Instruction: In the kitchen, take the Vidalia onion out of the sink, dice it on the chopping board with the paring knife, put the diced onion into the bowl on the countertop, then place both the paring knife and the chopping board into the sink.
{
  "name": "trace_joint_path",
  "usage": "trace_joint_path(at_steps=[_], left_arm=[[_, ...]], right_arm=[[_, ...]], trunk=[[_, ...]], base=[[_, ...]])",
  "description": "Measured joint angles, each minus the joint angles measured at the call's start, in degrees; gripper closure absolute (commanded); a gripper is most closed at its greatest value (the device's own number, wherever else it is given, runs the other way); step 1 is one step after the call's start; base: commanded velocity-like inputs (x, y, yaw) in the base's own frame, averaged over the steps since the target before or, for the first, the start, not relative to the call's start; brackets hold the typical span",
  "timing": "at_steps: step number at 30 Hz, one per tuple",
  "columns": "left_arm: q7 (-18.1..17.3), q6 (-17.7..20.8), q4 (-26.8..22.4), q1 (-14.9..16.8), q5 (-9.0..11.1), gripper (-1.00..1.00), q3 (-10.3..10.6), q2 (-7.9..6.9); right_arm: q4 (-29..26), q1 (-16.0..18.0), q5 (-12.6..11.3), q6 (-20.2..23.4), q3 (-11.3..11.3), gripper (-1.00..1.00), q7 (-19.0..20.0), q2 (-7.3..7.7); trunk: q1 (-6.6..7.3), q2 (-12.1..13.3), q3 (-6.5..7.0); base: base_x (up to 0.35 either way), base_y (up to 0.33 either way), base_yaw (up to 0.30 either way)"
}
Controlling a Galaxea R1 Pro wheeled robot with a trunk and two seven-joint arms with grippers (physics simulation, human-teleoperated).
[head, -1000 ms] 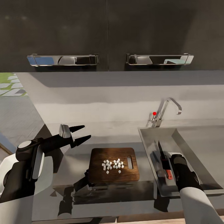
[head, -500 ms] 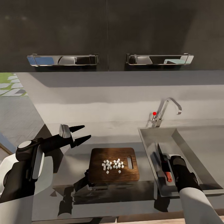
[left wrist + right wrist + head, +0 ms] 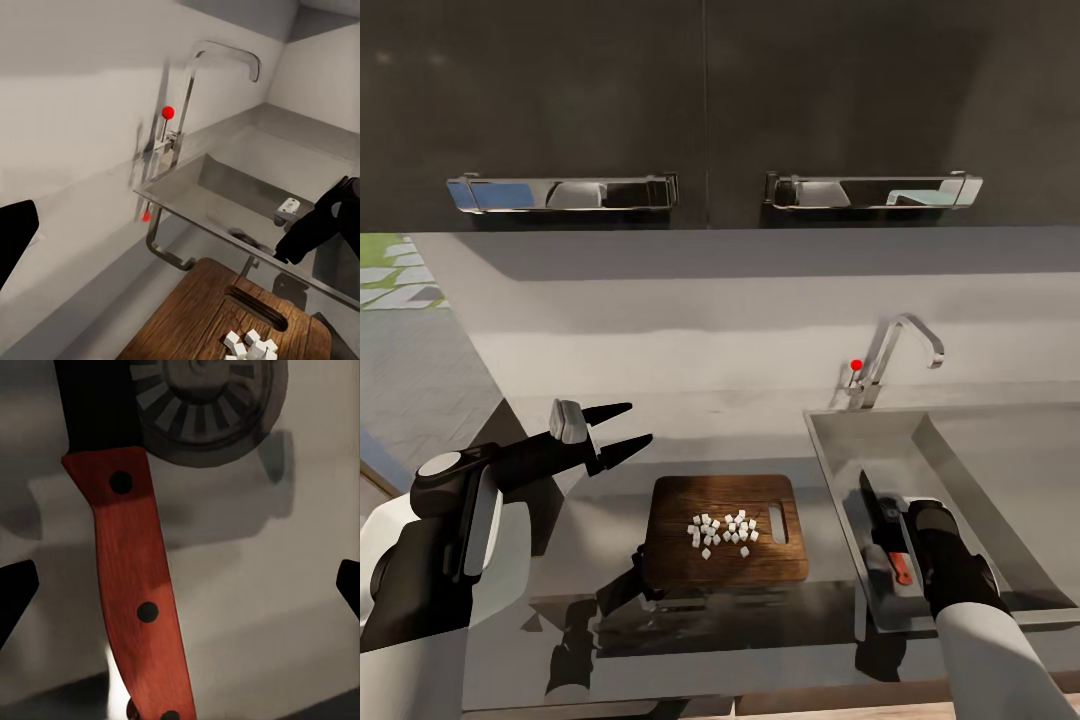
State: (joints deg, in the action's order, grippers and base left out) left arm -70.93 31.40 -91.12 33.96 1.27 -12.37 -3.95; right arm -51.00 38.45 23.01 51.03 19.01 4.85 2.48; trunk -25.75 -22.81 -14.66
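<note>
Inside the steel sink (image 3: 960, 470) the paring knife (image 3: 887, 535) now lies lower and free between the spread fingers of the right gripper (image 3: 900, 520), so only the chopping board (image 3: 726, 528), its onion dice (image 3: 722, 532) not yet moved off it, remains while the left gripper (image 3: 622, 428) hangs open, grasping nothing.

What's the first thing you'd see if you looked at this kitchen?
Probably the heap of little white onion cubes in the middle of the dark wooden chopping board on the grey countertop. Next, the red-handled paring knife lying in the steel sink, over the round drain, between the right gripper's spread fingers.
</note>
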Motion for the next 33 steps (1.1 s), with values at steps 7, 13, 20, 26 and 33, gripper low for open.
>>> trace_joint_path(at_steps=[7,13,20,26,33], left_arm=[[0.0,0.0,-0.01,0.0,0.0,-1.0,0.04,0.0],[0.0,-0.07,-0.01,0.0,0.0,-1.0,0.09,0.0],[0.1,-0.09,0.03,0.0,0.0,-1.0,0.17,0.08],[0.17,-0.09,0.01,0.0,0.0,-1.0,0.18,0.09],[0.28,-0.09,0.03,0.0,-0.01,-1.0,0.18,0.09]], right_arm=[[-0.48,0.0,-0.02,-1.63,0.08,-1.0,0.0,0.0],[-8.75,0.01,0.01,-2.84,-0.04,-1.0,0.0,-0.01],[-18.8,0.01,0.02,-2.82,0.01,-1.0,0.17,-0.01],[-26.09,-0.01,-0.04,-2.85,-0.05,-1.0,0.37,-0.01],[-32.31,-0.01,-2.55,-2.84,-0.05,-1.0,0.37,-0.08]], trunk=[[0.0,0.0,0.0],[0.0,-0.01,0.0],[0.0,-0.01,0.0],[-0.02,0.01,0.01],[-0.02,0.01,0.01]], base=[[0.0,0.0,0.0],[0.0,0.0,0.0],[-0.003,0.002,0.0],[-0.156,0.151,0.0],[-0.214,0.247,0.0]])
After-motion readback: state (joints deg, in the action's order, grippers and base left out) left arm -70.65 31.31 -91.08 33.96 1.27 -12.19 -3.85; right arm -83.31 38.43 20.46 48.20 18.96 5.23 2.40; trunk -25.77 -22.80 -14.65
